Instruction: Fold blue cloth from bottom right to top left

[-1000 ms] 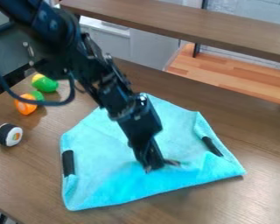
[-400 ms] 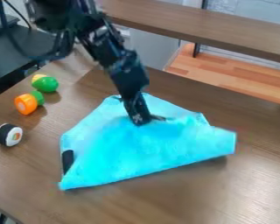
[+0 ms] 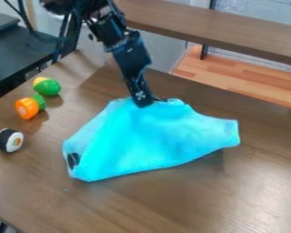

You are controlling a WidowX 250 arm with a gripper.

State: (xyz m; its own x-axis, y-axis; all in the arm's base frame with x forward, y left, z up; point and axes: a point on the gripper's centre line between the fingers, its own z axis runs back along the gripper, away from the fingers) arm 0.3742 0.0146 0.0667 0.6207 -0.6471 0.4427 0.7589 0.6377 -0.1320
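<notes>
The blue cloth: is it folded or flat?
Partly folded: the cloth is doubled over, with its top edge bunched at the gripper.

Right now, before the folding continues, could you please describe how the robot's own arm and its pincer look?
The arm is black, with blocky, jointed segments. The pincer is also black and narrow, with a small whitish marking near its lower end.
</notes>
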